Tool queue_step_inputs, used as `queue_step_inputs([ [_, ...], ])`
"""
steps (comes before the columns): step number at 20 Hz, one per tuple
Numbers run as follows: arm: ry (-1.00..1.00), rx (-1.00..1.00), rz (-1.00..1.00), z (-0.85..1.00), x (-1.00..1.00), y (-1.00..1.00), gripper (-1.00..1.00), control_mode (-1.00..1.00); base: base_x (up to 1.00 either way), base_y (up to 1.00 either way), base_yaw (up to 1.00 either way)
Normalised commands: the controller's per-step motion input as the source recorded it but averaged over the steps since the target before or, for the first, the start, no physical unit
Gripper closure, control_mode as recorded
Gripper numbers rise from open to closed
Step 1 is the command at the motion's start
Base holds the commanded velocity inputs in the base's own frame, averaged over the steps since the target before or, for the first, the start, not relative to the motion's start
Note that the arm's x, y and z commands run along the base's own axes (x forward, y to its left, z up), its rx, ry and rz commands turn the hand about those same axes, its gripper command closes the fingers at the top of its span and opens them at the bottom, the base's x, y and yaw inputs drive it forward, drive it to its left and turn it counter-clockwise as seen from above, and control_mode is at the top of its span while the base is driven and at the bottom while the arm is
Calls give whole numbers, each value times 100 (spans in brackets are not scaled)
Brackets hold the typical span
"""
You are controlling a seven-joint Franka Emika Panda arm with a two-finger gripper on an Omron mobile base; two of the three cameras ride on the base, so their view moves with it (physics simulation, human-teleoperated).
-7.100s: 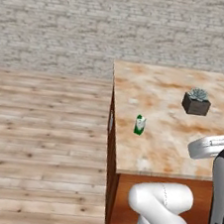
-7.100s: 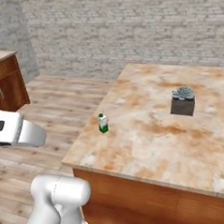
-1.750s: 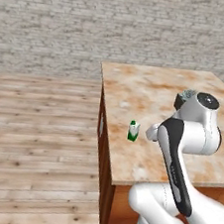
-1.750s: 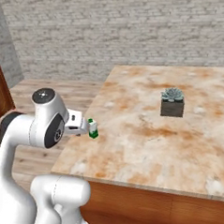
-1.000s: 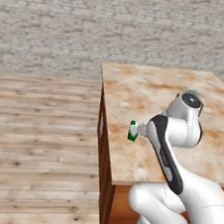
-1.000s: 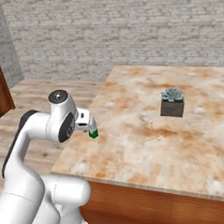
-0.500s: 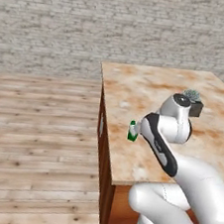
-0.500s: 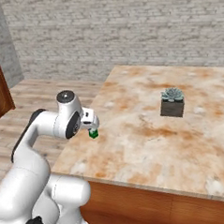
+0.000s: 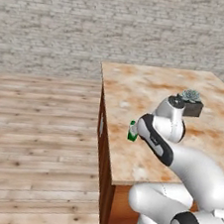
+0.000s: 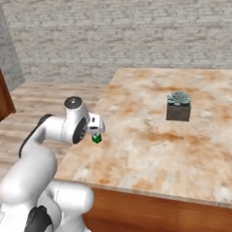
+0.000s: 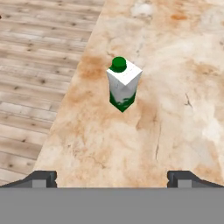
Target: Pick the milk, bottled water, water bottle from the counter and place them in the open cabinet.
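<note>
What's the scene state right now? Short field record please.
target: milk, upright, green cap on top
milk location: counter, near its edge by the wood floor
gripper: open, above the milk, not touching it
held: nothing
other on counter: potted plant, well away from the milk
task progress: milk not yet picked

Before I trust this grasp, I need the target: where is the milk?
The milk stands upright on the counter near its left edge, ahead of the open pincer in the hand view, far from the potted plant.
</note>
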Motion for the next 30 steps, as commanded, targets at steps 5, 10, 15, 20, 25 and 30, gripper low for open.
queue_step_inputs([
  [5, 0, 0, 1, -22, 14, 0, -100, -100, 0, 0, 0],
  [10, 0, 0, 1, -17, 13, 0, -100, -100, 0, 0, 0],
  [15, 0, 0, 1, -14, 9, 0, -100, -100, 0, 0, 0],
  [20, 0, 0, 1, -18, 8, 0, -100, -100, 0, 0, 0],
  [25, 0, 0, 1, -9, 11, 0, -100, -100, 0, 0, 0],
  [30, 0, 0, 0, 0, 20, 0, -100, -100, 0, 0, 0],
])
